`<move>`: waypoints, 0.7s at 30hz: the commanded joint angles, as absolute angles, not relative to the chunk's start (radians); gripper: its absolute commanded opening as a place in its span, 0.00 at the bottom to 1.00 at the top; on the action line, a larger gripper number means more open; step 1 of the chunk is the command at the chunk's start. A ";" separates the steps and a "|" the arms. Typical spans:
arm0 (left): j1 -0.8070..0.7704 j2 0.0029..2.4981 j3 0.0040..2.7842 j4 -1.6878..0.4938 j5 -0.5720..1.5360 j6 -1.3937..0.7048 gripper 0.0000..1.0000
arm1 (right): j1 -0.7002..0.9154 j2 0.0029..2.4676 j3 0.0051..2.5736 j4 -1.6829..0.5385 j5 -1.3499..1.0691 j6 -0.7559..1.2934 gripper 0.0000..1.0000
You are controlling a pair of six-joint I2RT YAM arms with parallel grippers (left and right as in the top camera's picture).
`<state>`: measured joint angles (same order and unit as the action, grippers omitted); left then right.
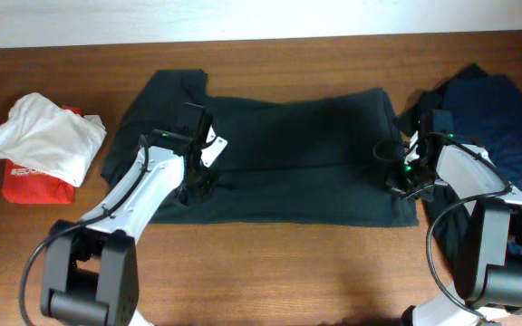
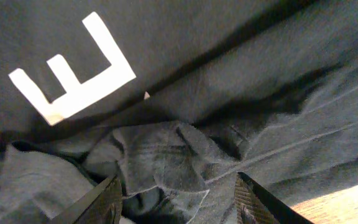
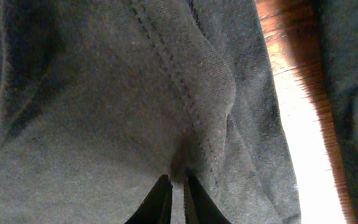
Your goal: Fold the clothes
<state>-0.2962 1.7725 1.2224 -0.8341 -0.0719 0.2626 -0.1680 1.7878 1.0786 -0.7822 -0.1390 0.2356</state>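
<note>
A: Where is the dark shirt (image 1: 297, 154)?
B: Spread on the desk (image 1: 270, 263) — right jaws clenched on its right hem, left jaws released around a bunched fold.
A: Risk?
B: Pulling with one side only — the left may stay behind and wrinkle.

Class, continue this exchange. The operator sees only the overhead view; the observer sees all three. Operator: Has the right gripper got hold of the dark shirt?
Observer: Yes. On the right wrist view, the right gripper is shut on a fold of the shirt, beside a stitched seam.
Operator: And the left one?
Observer: The left gripper is open, with bunched cloth lying between its fingers.
Operator: Any marking nearby?
Observer: A white E is printed on the shirt, above the bunch in that view.
</note>
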 commanded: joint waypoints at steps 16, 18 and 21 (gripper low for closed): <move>-0.236 1.826 1.300 -0.772 -0.218 0.101 0.01 | -0.171 1.794 1.069 -0.786 -0.118 0.232 0.12; -0.197 1.826 1.320 -0.744 -0.216 0.042 0.01 | -0.171 1.794 1.069 -0.786 -0.118 0.232 0.12; -0.154 1.826 1.327 -0.690 -0.197 -0.009 0.01 | -0.170 1.794 1.069 -0.786 -0.118 0.233 0.12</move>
<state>-0.1989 1.8217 1.2972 -0.7246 -0.1921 0.0856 -0.1680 1.7878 1.0786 -0.7849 -0.1318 0.2352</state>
